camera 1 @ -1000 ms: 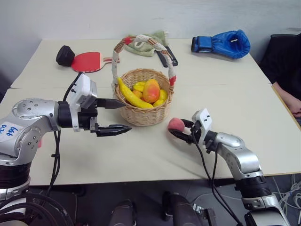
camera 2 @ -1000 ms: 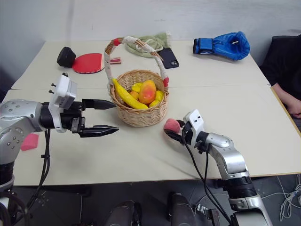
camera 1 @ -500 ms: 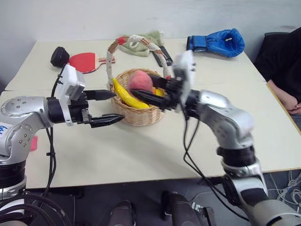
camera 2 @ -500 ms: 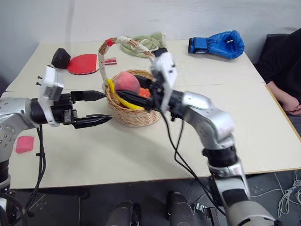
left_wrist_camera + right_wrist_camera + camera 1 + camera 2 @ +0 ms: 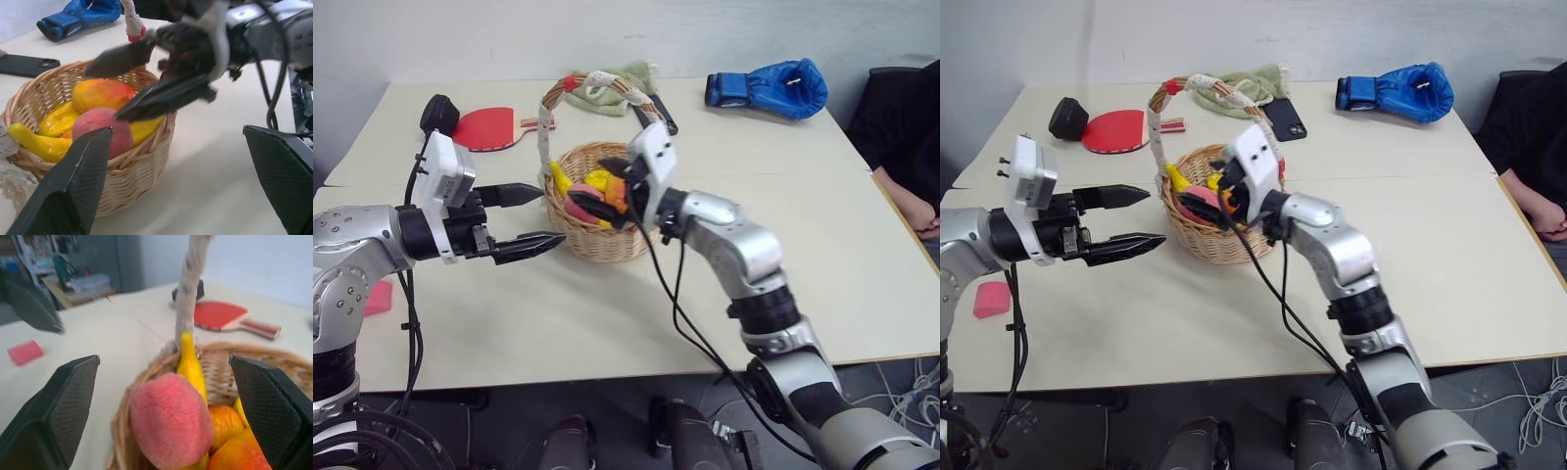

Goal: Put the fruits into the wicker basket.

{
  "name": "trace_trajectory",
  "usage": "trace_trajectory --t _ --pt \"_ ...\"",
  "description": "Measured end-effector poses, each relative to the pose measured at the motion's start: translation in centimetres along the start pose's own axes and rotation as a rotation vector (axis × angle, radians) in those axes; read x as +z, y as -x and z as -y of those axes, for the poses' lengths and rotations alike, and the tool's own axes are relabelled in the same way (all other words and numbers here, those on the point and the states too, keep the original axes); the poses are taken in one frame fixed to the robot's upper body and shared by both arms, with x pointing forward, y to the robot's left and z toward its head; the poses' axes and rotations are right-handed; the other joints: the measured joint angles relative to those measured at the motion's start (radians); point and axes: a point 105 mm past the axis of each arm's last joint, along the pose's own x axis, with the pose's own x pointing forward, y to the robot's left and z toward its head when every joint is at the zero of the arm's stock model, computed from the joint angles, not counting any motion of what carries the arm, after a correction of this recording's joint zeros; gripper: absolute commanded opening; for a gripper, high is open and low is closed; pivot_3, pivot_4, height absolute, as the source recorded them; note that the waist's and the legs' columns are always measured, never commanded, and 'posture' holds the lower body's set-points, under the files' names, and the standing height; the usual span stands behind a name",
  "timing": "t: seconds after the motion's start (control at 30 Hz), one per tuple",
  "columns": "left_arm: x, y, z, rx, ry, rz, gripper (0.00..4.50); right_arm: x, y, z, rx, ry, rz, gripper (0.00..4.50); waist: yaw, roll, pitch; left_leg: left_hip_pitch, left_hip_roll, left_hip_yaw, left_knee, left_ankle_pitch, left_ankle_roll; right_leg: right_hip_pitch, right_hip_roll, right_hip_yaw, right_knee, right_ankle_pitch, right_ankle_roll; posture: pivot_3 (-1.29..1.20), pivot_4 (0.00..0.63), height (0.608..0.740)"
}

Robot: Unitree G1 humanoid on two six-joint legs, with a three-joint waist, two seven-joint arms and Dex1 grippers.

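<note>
The wicker basket stands mid-table, its cloth-wrapped handle arching overhead. Inside lie the pink-red peach, the orange-yellow mango and a yellow banana. My right gripper hovers over the basket's near rim, open, with the peach lying loose just below its fingers. My left gripper is open and holds nothing, level with the basket and just to its left, pointing at its side.
A blue boxing glove, a green cloth and a phone lie at the back. A red paddle and a black object sit back left. A pink block lies front left. A person sits at the right.
My right gripper carried the peach from the table up and left over the basket, then opened; the peach now rests in the basket. The left gripper stayed open beside the basket.
</note>
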Motion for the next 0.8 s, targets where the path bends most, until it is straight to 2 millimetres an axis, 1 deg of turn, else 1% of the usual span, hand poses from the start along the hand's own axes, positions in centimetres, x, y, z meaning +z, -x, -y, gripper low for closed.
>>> trace_trajectory --t 0.07,0.13,0.2,0.27,0.37,0.43,0.57,0.67,0.8 --pt "0.0 0.0 0.0 0.002 -0.001 0.002 4.5 0.7 2.1 0.2 -0.012 -0.012 0.014 4.48 0.001 0.0 0.0 0.0 0.0 0.0 0.0 0.0 0.0 0.001 0.0 0.0 0.0 0.0 0.0 0.0 0.15 0.74" --pt "0.0 0.0 0.0 0.003 0.0 0.002 4.5 0.6 4.1 0.3 -0.031 -0.023 -0.002 4.48 0.0 0.0 0.0 0.001 0.0 0.0 0.0 0.0 0.0 0.001 0.0 -0.001 0.0 0.0 0.0 0.0 0.15 0.74" --pt "0.1 0.0 -0.1 0.002 0.001 0.002 4.5 0.1 5.4 0.8 -0.074 -0.028 -0.033 4.48 -0.001 0.0 0.0 0.001 0.0 0.001 0.0 0.0 0.0 0.001 0.001 -0.001 0.0 0.0 0.0 0.0 0.15 0.74" --pt "0.2 -0.3 0.0 -0.007 -0.005 0.002 4.5 -0.2 6.3 2.0 -0.157 -0.031 -0.048 4.48 -0.005 0.0 0.0 0.003 0.0 0.003 0.0 0.0 0.0 0.0 0.002 -0.001 0.002 0.0 0.0 0.0 0.15 0.74" --pt "0.5 -0.6 0.1 -0.018 -0.015 0.011 4.5 -0.7 6.6 4.1 -0.282 -0.041 -0.062 4.48 -0.005 0.0 0.0 0.004 0.0 0.003 0.0 0.001 -0.001 0.0 0.002 -0.001 0.003 0.0 -0.001 0.0 0.15 0.74" --pt "0.7 -0.8 0.1 -0.023 -0.018 0.02 4.5 -1.4 6.2 5.2 -0.332 -0.055 -0.066 4.48 -0.004 0.0 0.0 0.003 0.0 0.003 -0.001 0.001 -0.001 -0.001 0.002 0.0 0.004 -0.001 -0.001 0.0 0.15 0.74" --pt "1.1 -1.1 0.0 -0.03 -0.026 0.033 4.5 -2.0 3.8 6.5 -0.369 -0.052 -0.053 4.48 -0.006 0.0 0.0 0.003 0.0 0.005 -0.001 0.001 -0.001 -0.003 0.002 0.0 0.004 -0.001 -0.001 0.0 0.15 0.74" --pt "1.2 -1.4 0.0 -0.035 -0.026 0.039 4.5 -2.8 2.5 7.8 -0.412 -0.049 -0.064 3.92 -0.005 0.0 0.0 0.002 0.0 0.005 -0.001 0.001 -0.001 -0.003 0.002 0.0 0.004 -0.001 -0.001 0.0 0.15 0.74" --pt "1.4 -1.5 0.0 -0.028 -0.029 0.045 4.5 -3.3 1.8 8.5 -0.423 -0.044 -0.06 2.55 -0.004 0.0 0.0 0.001 0.0 0.004 -0.001 0.001 -0.001 -0.003 0.002 0.001 0.004 -0.001 -0.001 0.0 0.15 0.74"
